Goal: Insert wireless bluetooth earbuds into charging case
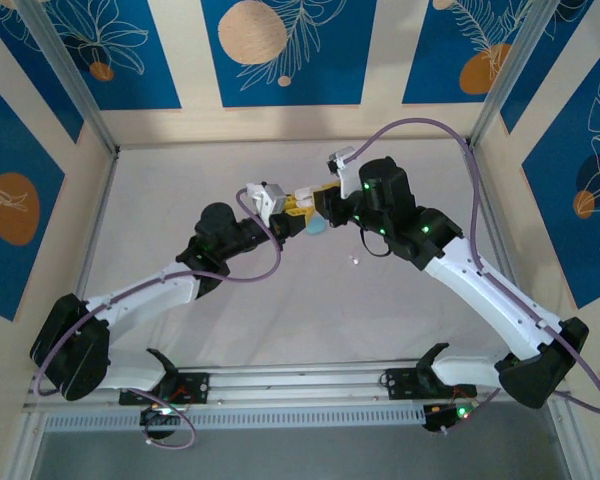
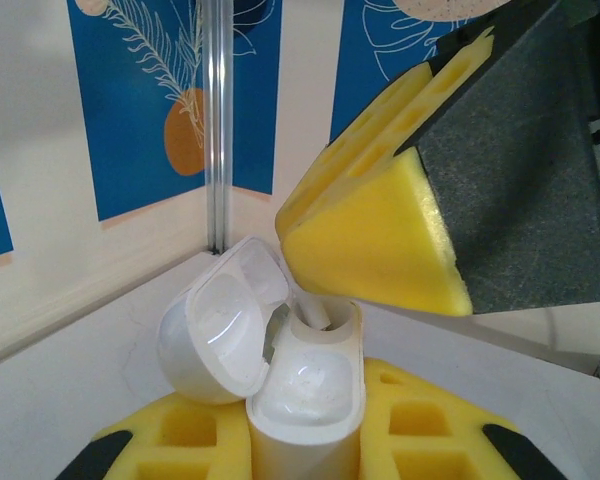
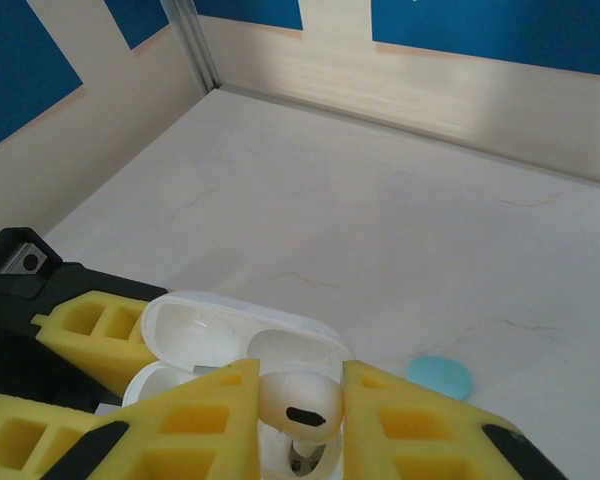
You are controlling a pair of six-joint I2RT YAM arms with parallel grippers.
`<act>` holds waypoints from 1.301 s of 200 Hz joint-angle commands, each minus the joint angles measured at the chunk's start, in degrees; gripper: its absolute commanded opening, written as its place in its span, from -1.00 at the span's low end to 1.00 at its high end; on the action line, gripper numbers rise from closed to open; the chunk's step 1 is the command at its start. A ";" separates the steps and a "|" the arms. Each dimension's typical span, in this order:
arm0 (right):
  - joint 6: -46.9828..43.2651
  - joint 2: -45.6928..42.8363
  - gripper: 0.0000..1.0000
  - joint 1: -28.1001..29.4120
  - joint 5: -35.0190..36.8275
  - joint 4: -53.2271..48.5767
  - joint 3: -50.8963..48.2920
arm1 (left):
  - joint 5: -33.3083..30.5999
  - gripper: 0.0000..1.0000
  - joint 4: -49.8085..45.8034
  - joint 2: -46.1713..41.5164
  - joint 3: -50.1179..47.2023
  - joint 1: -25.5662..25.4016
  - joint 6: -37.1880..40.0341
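In the left wrist view my left gripper (image 2: 305, 445) is shut on the white charging case (image 2: 305, 395), held upright with its lid (image 2: 215, 330) swung open to the left. My right gripper (image 3: 298, 415) is shut on a white earbud (image 3: 300, 398), directly over the case's open mouth. The earbud's stem (image 2: 313, 310) dips into the case's far socket, under the right gripper's yellow finger (image 2: 380, 240). In the top view the two grippers meet at mid-table, left (image 1: 288, 208) and right (image 1: 315, 200).
A light blue oval case (image 3: 440, 378) lies on the table below the grippers; it also shows in the top view (image 1: 315, 227). A tiny white piece (image 1: 352, 260) lies loose nearby. Metal frame posts and patterned walls border the white table (image 1: 180, 200).
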 commanded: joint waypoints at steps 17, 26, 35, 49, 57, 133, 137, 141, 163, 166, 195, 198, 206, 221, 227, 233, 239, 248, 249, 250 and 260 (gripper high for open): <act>-3.21 0.65 -0.52 -0.06 -4.21 -2.85 1.39 | 0.26 -0.61 4.22 -0.49 1.26 -0.53 -0.70; -3.44 0.56 -0.50 -0.26 -6.15 -3.56 1.31 | -0.04 -0.61 4.23 -0.63 1.31 -0.58 -0.54; -3.45 0.64 -0.49 -0.38 -7.16 -4.45 1.33 | -0.18 -0.61 4.15 -0.65 1.36 -0.61 -0.32; -3.61 0.78 -0.46 -0.53 -8.68 -5.67 1.41 | -0.39 -0.61 4.15 -0.71 1.36 -0.54 -0.18; -3.64 0.77 -0.44 -0.57 -9.03 -6.06 1.48 | -0.45 -0.61 4.15 -0.72 1.44 -0.56 -0.08; 1.47 2.13 -0.22 -2.47 -10.62 -8.16 4.09 | 1.07 -0.61 4.28 -0.93 1.44 -0.58 0.03; 1.89 2.18 -0.20 -2.70 -11.25 -8.27 4.35 | 1.11 -0.61 4.32 -0.93 1.44 -0.58 0.06; 2.39 2.14 -0.18 -2.95 -11.80 -8.42 4.54 | 1.11 -0.61 4.30 -0.91 1.36 -0.60 0.14; 5.56 1.84 -0.01 -4.55 -16.29 -8.15 5.55 | 1.02 -0.60 3.98 -0.91 1.21 -0.58 0.48; 6.10 1.79 0.02 -4.75 -16.85 -8.04 5.63 | 1.02 -0.60 3.91 -0.95 1.18 -0.54 0.54; 9.84 1.26 0.17 -6.46 -19.24 -7.79 6.77 | 0.97 -0.60 3.45 -1.17 1.17 -0.56 0.93; 10.03 1.22 0.17 -6.64 -19.60 -7.85 6.96 | 1.01 -0.61 3.45 -1.17 1.16 -0.56 0.99; 10.58 1.17 0.19 -6.94 -20.34 -7.93 7.24 | 0.95 -0.61 3.45 -1.10 1.18 -0.57 1.05; 11.42 1.17 0.20 -7.49 -21.24 -7.80 7.63 | 0.89 -0.61 3.36 -1.24 1.09 -0.53 1.09; 11.80 1.09 0.20 -7.68 -21.49 -7.68 7.71 | 0.85 -0.60 3.36 -1.26 1.11 -0.58 1.09; 12.24 1.04 0.19 -7.92 -21.45 -7.66 7.67 | 0.84 -0.61 3.29 -1.28 1.01 -0.54 1.15; 12.54 0.99 0.18 -8.10 -21.24 -7.78 7.85 | 0.84 -0.61 3.27 -1.34 0.98 -0.60 1.18; 12.69 0.95 0.15 -8.37 -20.59 -8.35 7.96 | 0.80 -0.61 3.16 -1.43 0.96 -0.56 1.25; 12.66 0.93 0.15 -8.42 -20.49 -8.40 8.02 | 0.78 -0.60 3.13 -1.43 0.94 -0.59 1.30; 12.70 0.92 0.15 -8.45 -20.31 -8.47 8.00 | 0.77 -0.61 3.11 -1.48 0.93 -0.56 1.29; 13.35 0.23 0.14 -8.91 -18.34 -8.56 7.47 | 0.63 -0.61 2.85 -1.66 0.92 -0.57 1.64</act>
